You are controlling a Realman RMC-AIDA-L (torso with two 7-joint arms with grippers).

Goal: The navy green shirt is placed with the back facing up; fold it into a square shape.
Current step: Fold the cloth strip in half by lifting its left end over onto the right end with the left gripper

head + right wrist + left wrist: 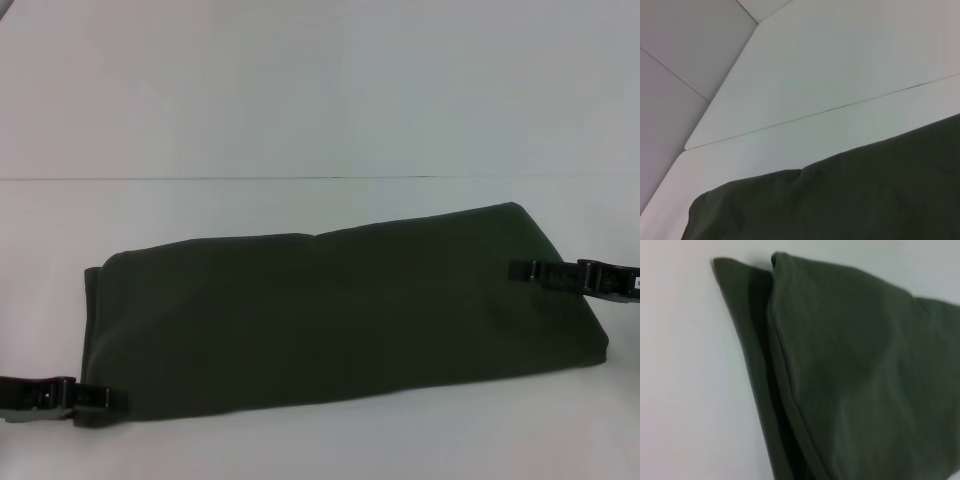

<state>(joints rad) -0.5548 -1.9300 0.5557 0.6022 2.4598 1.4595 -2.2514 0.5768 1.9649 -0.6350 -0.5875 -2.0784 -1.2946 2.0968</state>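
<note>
1. We see the navy green shirt [340,315] lying on the white table [300,120], already folded into a long band, plain side up; folding it across into a square remains.
2. Its long axis runs left to right, right end slightly farther from us.
3. Our left gripper [100,399] is closing on the left near corner, our right gripper [525,270] is open at the right end.

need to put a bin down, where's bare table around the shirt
Most free: the white table beyond the dark olive-green cloth shirt, across the seam line. Bare table also lies in front of its near edge. Crowded: the left gripper at the shirt's near left corner, the right gripper at its right edge.
</note>
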